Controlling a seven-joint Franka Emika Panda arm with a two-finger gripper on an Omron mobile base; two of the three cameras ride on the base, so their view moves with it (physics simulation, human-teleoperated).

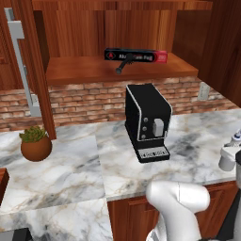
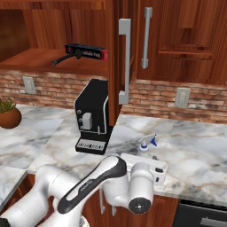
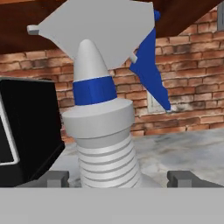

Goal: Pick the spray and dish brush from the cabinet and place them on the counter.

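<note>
The spray point(image 3: 103, 131), pale grey with a white trigger head and blue collar, stands upright on the marble counter point(image 2: 195, 150), right of the coffee machine. Its head point(image 2: 148, 144) pokes up just beyond my hand. My gripper point(image 3: 118, 178) is open, low at the counter's front edge, with one fingertip point(image 3: 57, 178) on each side of the bottle's ribbed neck and a gap to both. The dish brush point(image 1: 123, 65), a slim black stick, lies on the shelf of the open cabinet point(image 1: 94, 70), against a long black-and-red box point(image 1: 136, 55). From the right base the brush point(image 2: 62, 59) shows on the same shelf.
A black coffee machine point(image 1: 147, 120) stands mid-counter under the shelf. A potted plant point(image 1: 36, 146) sits at the far left. The open cabinet door with its grey bar handle point(image 2: 125, 62) hangs beside the machine. Brick wall with outlets point(image 2: 181, 96) lies behind.
</note>
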